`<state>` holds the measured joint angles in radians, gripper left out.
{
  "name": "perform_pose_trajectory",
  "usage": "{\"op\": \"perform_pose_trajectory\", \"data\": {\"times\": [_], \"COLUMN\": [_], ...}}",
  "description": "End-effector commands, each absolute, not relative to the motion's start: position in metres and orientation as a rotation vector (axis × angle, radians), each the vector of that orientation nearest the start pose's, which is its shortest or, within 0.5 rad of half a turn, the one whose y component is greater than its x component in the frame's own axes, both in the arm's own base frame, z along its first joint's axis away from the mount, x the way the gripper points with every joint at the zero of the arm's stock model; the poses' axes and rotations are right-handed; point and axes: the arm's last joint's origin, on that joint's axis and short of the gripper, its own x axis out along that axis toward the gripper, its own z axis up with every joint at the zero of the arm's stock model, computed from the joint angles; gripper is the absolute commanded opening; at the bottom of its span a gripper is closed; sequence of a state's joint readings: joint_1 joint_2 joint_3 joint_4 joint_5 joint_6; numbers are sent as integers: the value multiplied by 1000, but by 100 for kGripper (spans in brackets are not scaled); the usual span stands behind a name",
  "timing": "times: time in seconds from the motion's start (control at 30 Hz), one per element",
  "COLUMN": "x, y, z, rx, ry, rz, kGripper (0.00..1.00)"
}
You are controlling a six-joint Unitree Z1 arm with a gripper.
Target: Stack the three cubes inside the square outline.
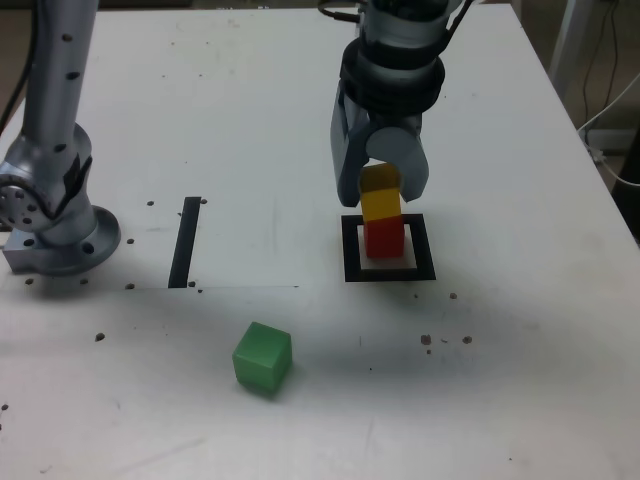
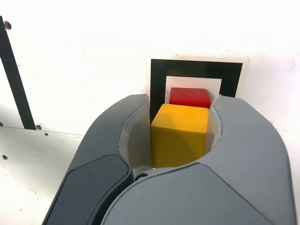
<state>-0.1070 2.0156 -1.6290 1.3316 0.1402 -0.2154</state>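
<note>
Pincer [image 1: 381, 198] closed on the yellow matte cube [image 1: 381, 200], one grey finger on each side of it. Cube sits between the fingers, its lower part showing below the tips in the exterior view. Pincer points down over the surface [image 1: 270, 130], dark band [image 1: 392, 80] round the wrist above it.

Red matte cube [image 1: 385, 238] is just below the yellow one in the exterior view, standing inside the black square outline [image 1: 353, 262] with white centre. Yellow overlaps the top of red in both views; cannot tell if the two touch or if a narrow gap remains. In the wrist view red is partly hidden behind yellow, and the near side of the outline is covered by the pincer and the yellow cube.

Green matte cube [image 1: 263, 357] is on the surface outside the outline, toward the exterior view's left and nearer that camera, well apart from the other two, turned so that an edge faces the camera.

Straight black strip [image 1: 184, 243] lies flat on the exterior view's left of the outline, well apart from it. Further left, the grey round arm base [image 1: 70, 245]. Small dark marks [image 1: 426, 340] dot the white surface.
</note>
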Motion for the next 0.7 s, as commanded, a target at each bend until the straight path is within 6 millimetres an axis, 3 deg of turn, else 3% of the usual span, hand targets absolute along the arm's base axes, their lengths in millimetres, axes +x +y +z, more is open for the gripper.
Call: {"op": "perform_pose_trajectory", "data": {"times": [0.0,0.47,0.57,0.67], "x": [357,364,363,363], "y": [-32,-33,-33,-33], "z": [269,263,264,264], "rx": [54,47,51,53], "ry": [1698,1689,1687,1690], "rz": [210,198,192,186], "kGripper": [13,26,45,75]}}
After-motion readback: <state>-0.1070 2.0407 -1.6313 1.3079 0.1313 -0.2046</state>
